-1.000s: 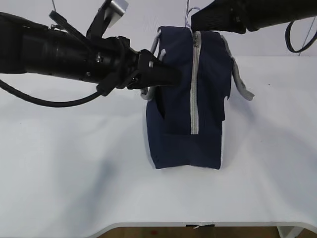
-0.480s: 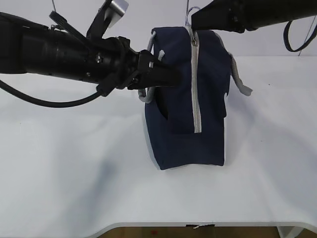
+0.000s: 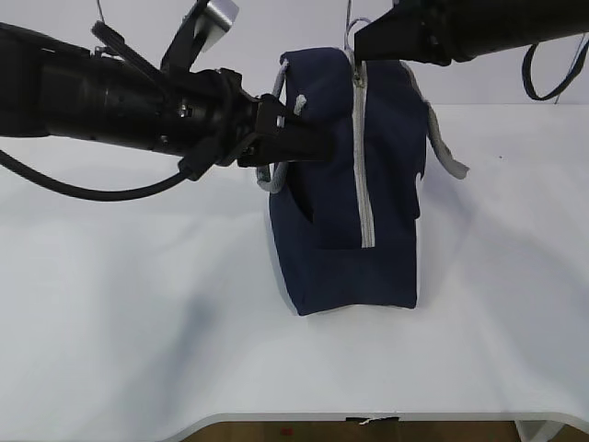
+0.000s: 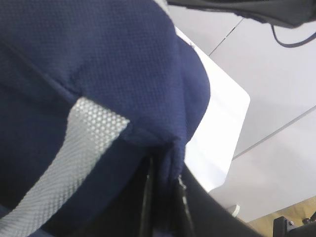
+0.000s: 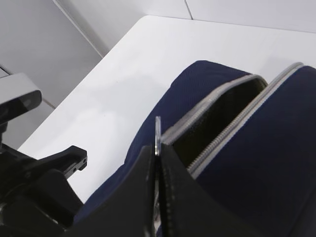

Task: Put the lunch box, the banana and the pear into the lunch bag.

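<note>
Exterior view: navy lunch bag (image 3: pixel 345 184) standing on the white counter (image 3: pixel 138 322), grey zipper (image 3: pixel 362 157) running down its near face. Left pincer (image 3: pixel 308 143) pressed against the bag's upper left side, right beside a grey webbing handle (image 3: pixel 276 138); tips nearly together on a fold of navy fabric, as far as can be told. Right pincer (image 3: pixel 368 41) directly above the bag's top edge, at the upper end of the zipper. Left wrist view: dark pincer fingers (image 4: pixel 148 207) nearly together at the bottom, a pinch of navy cloth caught between them, grey webbing strap (image 4: pixel 74 153) just to the left, counter edge beyond. Right wrist view: right pincer (image 5: pixel 158 148) closed tight on a thin metal zipper pull (image 5: pixel 157 134); just beyond the tips, zipper parted for a short stretch, dark gap (image 5: pixel 217 118) between the two grey tooth rows. Contents of the bag not discernible through that gap. Second grey handle (image 3: pixel 446 152) hanging off the bag's far right side, away from both pincers.
</note>
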`<state>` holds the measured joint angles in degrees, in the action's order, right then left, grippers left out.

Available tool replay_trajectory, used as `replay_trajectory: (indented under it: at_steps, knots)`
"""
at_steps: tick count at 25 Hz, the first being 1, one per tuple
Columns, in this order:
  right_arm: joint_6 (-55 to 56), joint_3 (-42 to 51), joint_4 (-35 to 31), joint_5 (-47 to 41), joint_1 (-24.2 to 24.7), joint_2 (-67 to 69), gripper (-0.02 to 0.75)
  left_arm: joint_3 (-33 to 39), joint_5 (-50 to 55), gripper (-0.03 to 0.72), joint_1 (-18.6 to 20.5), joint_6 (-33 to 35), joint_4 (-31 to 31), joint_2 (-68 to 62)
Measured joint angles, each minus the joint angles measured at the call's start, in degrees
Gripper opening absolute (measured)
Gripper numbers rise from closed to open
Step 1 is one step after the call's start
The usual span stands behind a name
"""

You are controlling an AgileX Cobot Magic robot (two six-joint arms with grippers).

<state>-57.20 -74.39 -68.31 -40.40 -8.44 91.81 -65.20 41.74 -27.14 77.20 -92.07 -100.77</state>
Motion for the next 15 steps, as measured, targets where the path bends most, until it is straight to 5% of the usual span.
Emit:
replay_trajectory:
  at_steps: [15]
  knots:
    - [0.0,0.0,-0.67,0.57,0.0,0.21,0.006,0.0,1.23,0.046,0.0,0.42,1.19,0.0]
